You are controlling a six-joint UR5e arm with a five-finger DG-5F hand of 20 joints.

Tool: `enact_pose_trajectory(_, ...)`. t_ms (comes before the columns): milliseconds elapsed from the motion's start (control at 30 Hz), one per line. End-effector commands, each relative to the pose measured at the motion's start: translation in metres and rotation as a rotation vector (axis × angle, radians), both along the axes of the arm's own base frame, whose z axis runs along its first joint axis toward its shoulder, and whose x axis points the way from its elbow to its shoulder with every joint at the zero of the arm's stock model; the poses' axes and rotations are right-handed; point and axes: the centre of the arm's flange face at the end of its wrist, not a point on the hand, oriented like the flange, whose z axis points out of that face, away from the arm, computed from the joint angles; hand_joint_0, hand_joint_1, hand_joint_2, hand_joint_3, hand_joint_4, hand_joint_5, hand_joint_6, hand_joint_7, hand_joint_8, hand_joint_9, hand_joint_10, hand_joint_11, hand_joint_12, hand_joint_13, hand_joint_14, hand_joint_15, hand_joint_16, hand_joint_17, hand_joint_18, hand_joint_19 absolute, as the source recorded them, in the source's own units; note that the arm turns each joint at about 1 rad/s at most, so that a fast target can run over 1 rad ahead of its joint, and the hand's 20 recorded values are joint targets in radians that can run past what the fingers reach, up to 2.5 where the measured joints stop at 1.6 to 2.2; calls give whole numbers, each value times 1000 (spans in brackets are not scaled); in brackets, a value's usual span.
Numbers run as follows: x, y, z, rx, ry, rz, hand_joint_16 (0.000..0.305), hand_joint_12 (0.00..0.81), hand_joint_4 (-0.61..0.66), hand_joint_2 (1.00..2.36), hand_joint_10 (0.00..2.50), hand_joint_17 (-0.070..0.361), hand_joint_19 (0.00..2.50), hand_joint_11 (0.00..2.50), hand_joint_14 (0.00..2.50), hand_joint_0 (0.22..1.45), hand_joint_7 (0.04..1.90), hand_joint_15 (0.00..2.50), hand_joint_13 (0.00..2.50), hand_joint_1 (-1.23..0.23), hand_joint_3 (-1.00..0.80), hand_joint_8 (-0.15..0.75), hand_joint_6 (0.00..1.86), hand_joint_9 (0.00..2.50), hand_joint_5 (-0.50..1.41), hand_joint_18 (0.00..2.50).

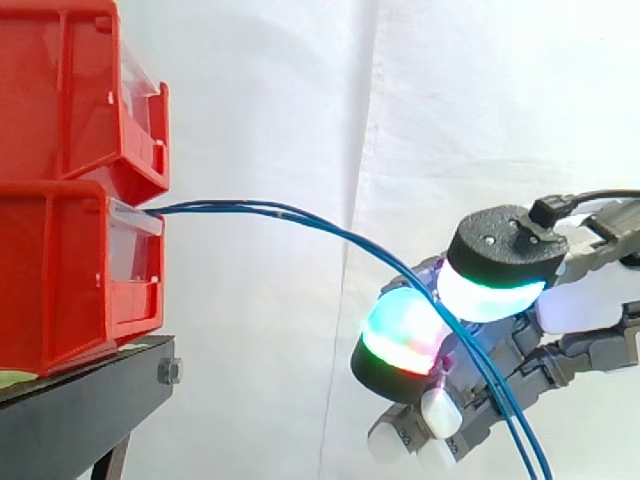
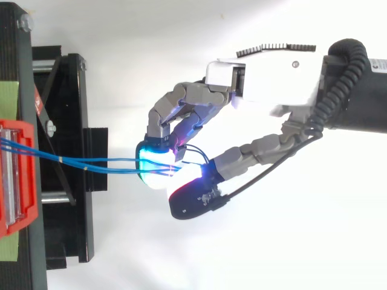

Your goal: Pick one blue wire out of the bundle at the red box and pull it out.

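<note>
From the lower red bin (image 1: 60, 280), blue wires (image 1: 230, 206) run toward 3 o'clock, then arch down toward 5 o'clock into the hand (image 2: 260, 81), whose glowing fingers (image 1: 400, 335) pinch them, well apart from the bin.

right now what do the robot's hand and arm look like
The hand has a white boxy palm, grey jointed fingers and thick rounded pads with black caps. One pad glows cyan, green and red, another white. The arm behind is black.
</note>
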Motion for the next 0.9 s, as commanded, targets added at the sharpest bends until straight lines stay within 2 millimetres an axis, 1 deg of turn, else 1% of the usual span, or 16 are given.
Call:
enact_pose_trajectory(0, 0, 0, 2, 2, -3, 0, 61, 371, 244, 1003, 20, 136, 417, 534, 12, 619, 803, 279, 453, -787, -451, 268, 887, 898, -133, 307)
enact_pose_trajectory(67, 0, 0, 2, 2, -3, -2, 60, 368, 244, 1002, 19, 136, 419, 512, 12, 602, 900, 280, 464, -696, -463, 262, 868, 933, -112, 306)
enact_pose_trajectory(167, -1, 0, 4, 2, -2, -2, 60, 365, 239, 1005, 19, 135, 434, 488, 12, 592, 915, 287, 469, -638, -435, 257, 861, 951, -103, 303)
enact_pose_trajectory(233, -1, -1, 4, 2, 0, -3, 60, 362, 224, 1008, 18, 136, 442, 457, 13, 596, 933, 291, 470, -555, -405, 250, 839, 953, -93, 300)
enact_pose_trajectory(267, -2, -1, 3, 2, 3, -2, 60, 363, 228, 1009, 17, 136, 444, 438, 13, 598, 922, 294, 471, -541, -393, 248, 832, 949, -91, 294)
enact_pose_trajectory(333, -1, 0, 4, 2, 1, 0, 60, 362, 229, 1011, 18, 136, 454, 392, 12, 598, 1024, 289, 472, -499, -346, 245, 749, 946, -68, 281)
enact_pose_trajectory(367, -1, 0, 3, 2, 3, 0, 60, 363, 238, 1012, 18, 136, 454, 387, 12, 597, 1015, 289, 470, -496, -337, 245, 747, 945, -66, 280)
enact_pose_trajectory(400, -1, 0, 4, 2, 1, 0, 60, 362, 241, 1014, 16, 136, 456, 397, 13, 597, 1064, 290, 469, -490, -314, 244, 712, 943, -60, 275)
enact_pose_trajectory(500, -1, 0, 4, 2, 1, 0, 60, 366, 231, 1015, 19, 136, 466, 414, 14, 599, 1127, 294, 464, -514, -263, 250, 666, 944, -51, 268)
enact_pose_trajectory(567, -1, 0, 4, 2, 1, 0, 63, 378, 223, 1015, 18, 142, 458, 448, 13, 598, 1086, 296, 474, -542, -234, 264, 672, 952, -58, 287)
enact_pose_trajectory(667, -1, 0, 4, 2, 1, 0, 66, 392, 248, 1014, 19, 148, 448, 515, 13, 595, 1023, 303, 483, -609, -195, 277, 691, 980, -72, 309)
enact_pose_trajectory(700, -1, 0, 4, 2, 1, 0, 66, 394, 250, 1014, 21, 149, 449, 527, 13, 589, 977, 310, 484, -639, -194, 285, 712, 980, -82, 312)
enact_pose_trajectory(767, -1, 0, 4, 2, 1, 0, 66, 394, 252, 1014, 20, 149, 446, 535, 13, 587, 976, 311, 483, -651, -193, 285, 717, 979, -85, 310)
enact_pose_trajectory(867, -1, 0, 4, 2, 1, 0, 66, 394, 248, 1015, 20, 149, 446, 558, 13, 577, 921, 313, 485, -700, -175, 284, 770, 976, -105, 312)
